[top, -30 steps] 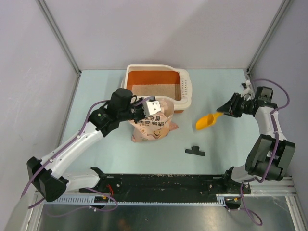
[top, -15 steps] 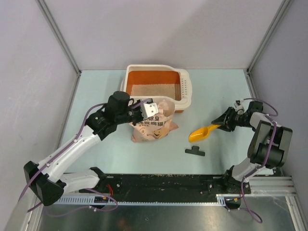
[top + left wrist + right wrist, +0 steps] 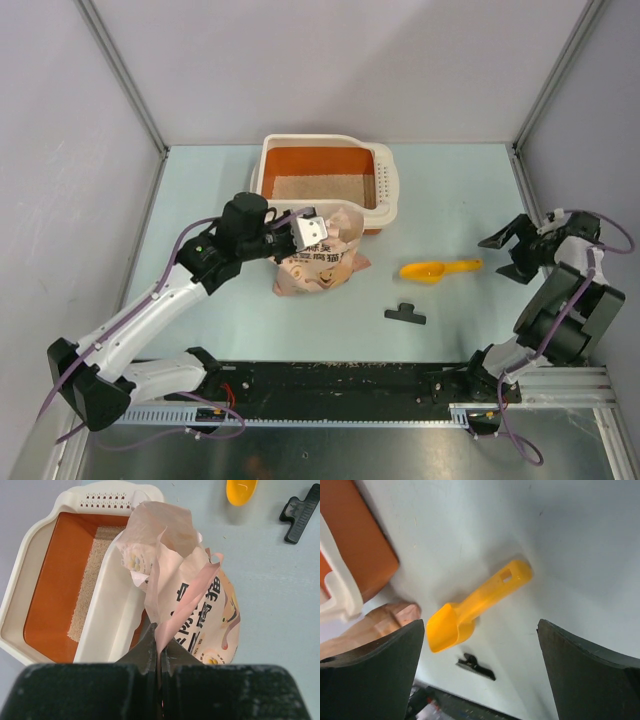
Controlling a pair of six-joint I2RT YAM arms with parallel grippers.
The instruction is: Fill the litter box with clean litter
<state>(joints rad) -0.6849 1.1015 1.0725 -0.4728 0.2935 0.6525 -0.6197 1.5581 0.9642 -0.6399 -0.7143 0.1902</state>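
Left wrist: left gripper (image 3: 159, 650) pinches pink bag (image 3: 200, 610); right gripper (image 3: 506, 257) spread, seemingly off scoop (image 3: 438, 270).

- Pink printed bag (image 3: 318, 262): upright, top edge caught in the left gripper (image 3: 312, 231).
- Orange scoop (image 3: 438, 270): lying flat on the table (image 3: 200, 200), just ahead of the right gripper (image 3: 508, 256), apart from it.
- Black clip (image 3: 405, 315): beyond the scoop from that gripper.

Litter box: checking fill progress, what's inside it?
Pale beige litter covers all of the litter box floor in view, the walls bare orange; the pink bag hides part of it.
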